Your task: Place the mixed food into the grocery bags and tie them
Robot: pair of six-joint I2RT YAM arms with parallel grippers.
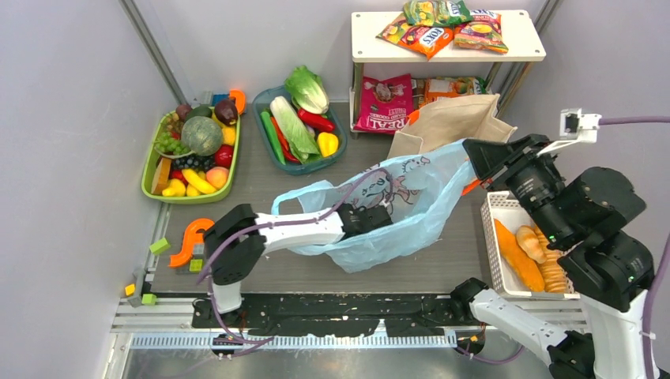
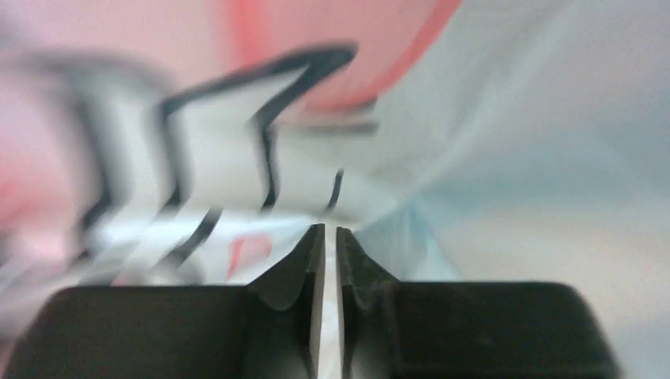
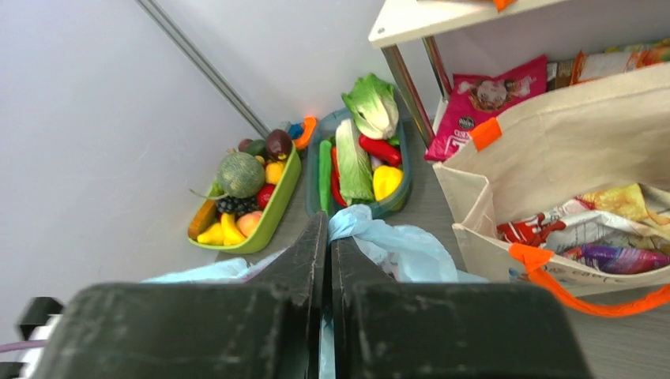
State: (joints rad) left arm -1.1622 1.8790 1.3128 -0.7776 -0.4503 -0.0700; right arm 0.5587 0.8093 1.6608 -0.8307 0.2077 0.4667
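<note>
Your right gripper has its fingers pressed together, with a twisted bunch of the light-blue plastic bag pinched between them. At twelve o'clock from the tips sits a teal tray holding a long pale cabbage, a red pepper and a yellow pepper. At ten o'clock a green tray carries the round melon. At three o'clock the canvas tote stands open, with snack packets lying inside and an orange handle drooping in front.

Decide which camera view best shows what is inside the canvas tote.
Right wrist: it looks into the open canvas tote, showing snack packets. Top external shows only its beige outside behind the blue plastic bag. Left wrist shows none of it.
</note>
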